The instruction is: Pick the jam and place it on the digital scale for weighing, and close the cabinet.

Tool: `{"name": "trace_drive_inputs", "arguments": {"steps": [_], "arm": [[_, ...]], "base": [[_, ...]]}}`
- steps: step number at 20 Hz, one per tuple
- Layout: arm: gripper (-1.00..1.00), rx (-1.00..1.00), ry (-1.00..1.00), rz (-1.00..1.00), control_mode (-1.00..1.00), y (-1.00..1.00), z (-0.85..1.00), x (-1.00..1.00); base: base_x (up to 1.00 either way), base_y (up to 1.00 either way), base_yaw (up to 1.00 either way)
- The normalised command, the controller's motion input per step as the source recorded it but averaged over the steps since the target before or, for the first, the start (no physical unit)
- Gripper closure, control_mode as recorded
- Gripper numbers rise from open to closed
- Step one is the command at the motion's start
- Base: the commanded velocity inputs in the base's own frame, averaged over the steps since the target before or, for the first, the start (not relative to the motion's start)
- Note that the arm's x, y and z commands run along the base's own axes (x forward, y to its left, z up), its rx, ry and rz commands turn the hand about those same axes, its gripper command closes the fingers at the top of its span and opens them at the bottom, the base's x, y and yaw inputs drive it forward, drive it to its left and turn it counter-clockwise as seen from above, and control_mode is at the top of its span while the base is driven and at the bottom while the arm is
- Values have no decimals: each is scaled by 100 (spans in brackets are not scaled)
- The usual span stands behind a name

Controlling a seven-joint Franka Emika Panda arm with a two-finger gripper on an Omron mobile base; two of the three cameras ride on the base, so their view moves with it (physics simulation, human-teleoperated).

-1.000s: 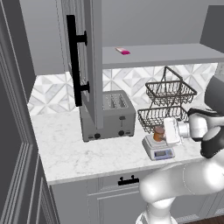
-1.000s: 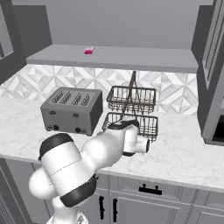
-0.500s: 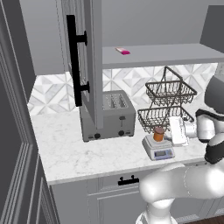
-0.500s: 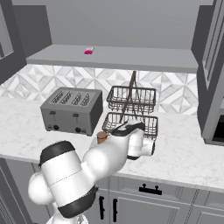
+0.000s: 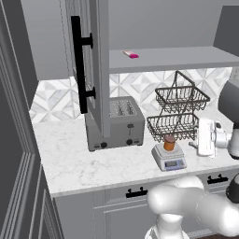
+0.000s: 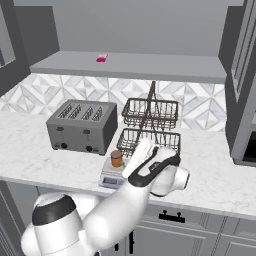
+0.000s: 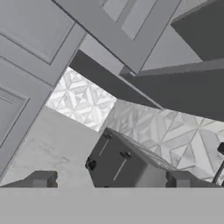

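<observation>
At the left of the left base view, the cabinet door is seen swung out over the counter, its long black bar handle facing the room. The door is judged stiff, hinged and light to swing; it would best be pushed on its flat panel or caught at the bar handle. Behind and below it the toaster is set against the backsplash. Further right, the jam is stood upright on the round plate of the digital scale, in front of the 2-tier wire basket. The jar is judged rigid, smooth and probably breakable, best taken around its body below the lid. At the far right the gripper is held wide, nothing between its jaws, beside the jar and apart from it.
</observation>
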Motion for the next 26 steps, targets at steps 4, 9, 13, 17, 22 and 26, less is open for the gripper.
{"name": "trace_drive_inputs", "arguments": {"steps": [4, 9, 13, 17, 22, 26], "arm": [[-100, 2, -34, -14, -100, -17, 68, -61], [-100, 11, -35, -13, -100, -43, 64, -71], [-100, 14, -37, -11, -100, -54, 62, -71], [-100, 16, -36, -8, -100, -56, 64, -58], [-100, 19, -20, 0, -100, -57, 64, -31], [-100, 20, -16, 0, -100, -62, 44, -18]], "base": [[0, 0, 0], [0, 0, 0], [0, 0, 0], [0, 0, 0], [0, 0, 0], [0, 0, 0]]}}
